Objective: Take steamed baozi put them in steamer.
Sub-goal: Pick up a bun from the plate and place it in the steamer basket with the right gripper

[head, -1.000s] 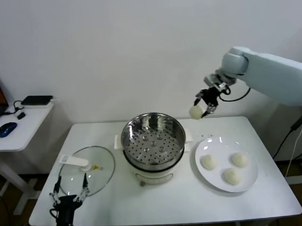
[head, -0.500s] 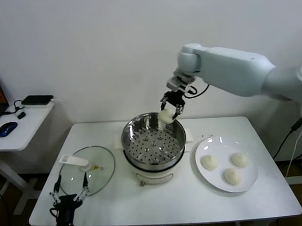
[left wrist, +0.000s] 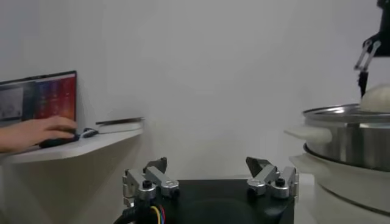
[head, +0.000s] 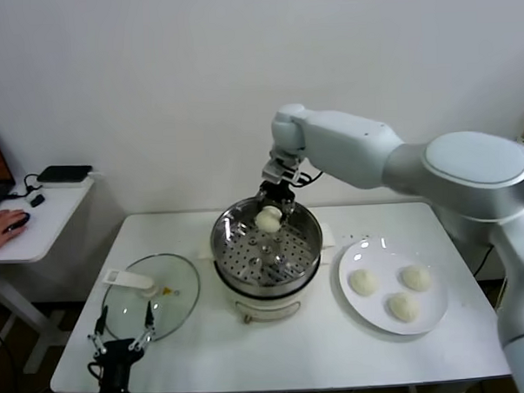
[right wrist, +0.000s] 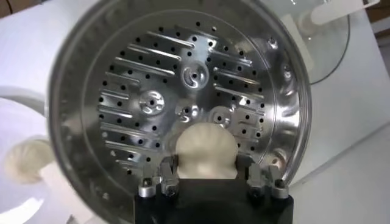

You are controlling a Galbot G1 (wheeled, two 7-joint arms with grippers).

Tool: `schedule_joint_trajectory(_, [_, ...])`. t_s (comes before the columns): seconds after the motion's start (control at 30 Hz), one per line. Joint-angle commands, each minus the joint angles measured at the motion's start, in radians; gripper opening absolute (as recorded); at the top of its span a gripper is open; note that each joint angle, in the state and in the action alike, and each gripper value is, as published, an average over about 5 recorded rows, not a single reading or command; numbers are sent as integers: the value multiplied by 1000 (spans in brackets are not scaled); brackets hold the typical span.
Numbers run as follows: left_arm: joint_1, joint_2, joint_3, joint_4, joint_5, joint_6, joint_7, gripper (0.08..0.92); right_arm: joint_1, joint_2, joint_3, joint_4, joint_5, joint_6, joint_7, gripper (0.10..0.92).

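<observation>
My right gripper (head: pixel 270 210) is shut on an off-white baozi (head: pixel 268 219) and holds it just above the perforated tray of the shiny steel steamer (head: pixel 266 240). In the right wrist view the baozi (right wrist: pixel 206 151) sits between the fingers over the steamer tray (right wrist: pixel 177 103). Three more baozi (head: pixel 363 282) (head: pixel 415 278) (head: pixel 402 307) lie on the white plate (head: pixel 434 316) to the right of the steamer. My left gripper (head: pixel 118 336) is open and empty, held well above the table's front left corner; it also shows in the left wrist view (left wrist: pixel 210 179).
A round glass lid (head: pixel 152 297) with a white handle lies on the table left of the steamer. A side table (head: pixel 37 224) with a laptop, a mouse and a person's hand (head: pixel 1 227) stands at far left. A wall is close behind.
My right arm has swung left from above the plate side and lowered the baozi over the steamer's middle. A person's hand has come to the mouse on the side table. The left arm is still.
</observation>
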Motion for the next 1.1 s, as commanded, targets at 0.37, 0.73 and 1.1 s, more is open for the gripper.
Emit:
schedule_joint_trajectory(0.37, [-2,8,2,6,2,-3,-1,823,-94,79,109,-184,-104,56,19,653])
schedule_joint_trajectory(0.73, [-2,5,3,7,2,-6,-1,823,-86,73,85,-182,-102,57,-5,677])
schedule_joint_trajectory(1.1, [-2,1,0,5,14,-10,-3,823,-69,37,73,-139,-56,45,21,814])
